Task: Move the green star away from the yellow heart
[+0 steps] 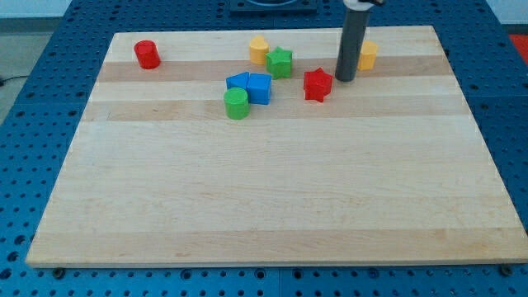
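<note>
The green star (pixel 280 63) sits near the view's top centre of the wooden board (pixel 264 198). It touches, or nearly touches, a yellow block (pixel 259 49) at its upper left, which looks like the yellow heart. My tip (pixel 345 79) rests on the board to the right of the green star, with the red star (pixel 318 84) between them, just left of the tip. A second yellow block (pixel 368 55) stands behind the rod on its right, partly hidden by it.
Two blue blocks (pixel 250 87) sit side by side below and left of the green star, with a green cylinder (pixel 236 104) touching their lower left. A red cylinder (pixel 148 54) stands alone at the top left.
</note>
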